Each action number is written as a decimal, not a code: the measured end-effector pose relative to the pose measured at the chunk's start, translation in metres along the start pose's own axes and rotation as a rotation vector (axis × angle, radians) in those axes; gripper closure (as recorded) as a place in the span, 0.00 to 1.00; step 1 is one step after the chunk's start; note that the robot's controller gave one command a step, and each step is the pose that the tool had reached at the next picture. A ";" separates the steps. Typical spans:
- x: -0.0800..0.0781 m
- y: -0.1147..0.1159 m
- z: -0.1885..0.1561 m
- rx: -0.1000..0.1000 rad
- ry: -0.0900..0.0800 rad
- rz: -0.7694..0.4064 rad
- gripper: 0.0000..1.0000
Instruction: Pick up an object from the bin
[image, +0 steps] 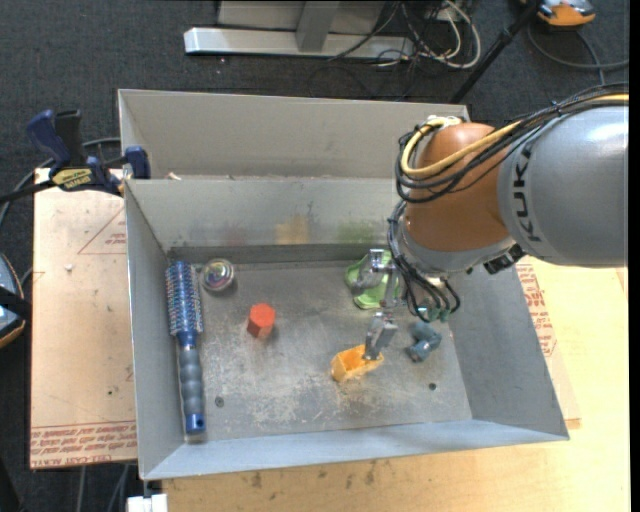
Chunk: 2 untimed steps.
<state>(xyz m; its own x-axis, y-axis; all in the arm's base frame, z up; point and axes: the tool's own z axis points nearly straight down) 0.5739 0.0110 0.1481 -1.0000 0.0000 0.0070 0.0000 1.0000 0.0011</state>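
Note:
My gripper (400, 345) hangs low over the right half of the bin, open, with nothing between its fingers. One fingertip (377, 342) touches or nearly touches the upper edge of a small orange block (354, 365) lying on the bin floor. The other fingertip (423, 344) stands apart behind it. A translucent green thing (364, 284) lies just behind the fingers, partly hidden under the gripper's body.
A small red cylinder (261, 320) stands near the middle of the floor. A round silver thing (217, 276) sits at the back left. A long blue hairbrush (186, 340) lies along the left wall. The arm's orange cover hangs over the back right corner.

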 end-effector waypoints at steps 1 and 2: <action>0.052 -0.005 0.064 0.000 0.000 -0.245 0.00; 0.061 0.034 0.073 0.006 -0.017 -0.458 0.00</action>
<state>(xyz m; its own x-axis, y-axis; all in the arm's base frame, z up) 0.5121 0.0451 0.0760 -0.8968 -0.4423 -0.0091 -0.4423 0.8969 -0.0056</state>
